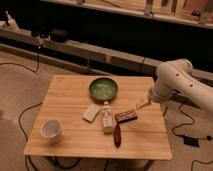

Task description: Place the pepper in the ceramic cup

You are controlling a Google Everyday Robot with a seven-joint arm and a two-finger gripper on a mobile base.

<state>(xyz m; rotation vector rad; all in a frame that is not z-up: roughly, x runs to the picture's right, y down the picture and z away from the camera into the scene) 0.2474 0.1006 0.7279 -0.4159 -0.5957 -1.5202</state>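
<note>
The dark red pepper point(117, 134) lies on the wooden table point(70, 90) near the front edge, right of centre. The white ceramic cup point(51, 128) stands at the table's front left corner, upright. My gripper point(142, 104) hangs over the table's right side at the end of the white arm point(175, 80), above and to the right of the pepper, holding nothing that I can see.
A green bowl point(103, 89) sits at the back centre. A small white bottle point(107, 118) lies beside a pale block point(91, 113). A flat brown bar point(126, 116) lies just behind the pepper. Cables run on the floor around the table.
</note>
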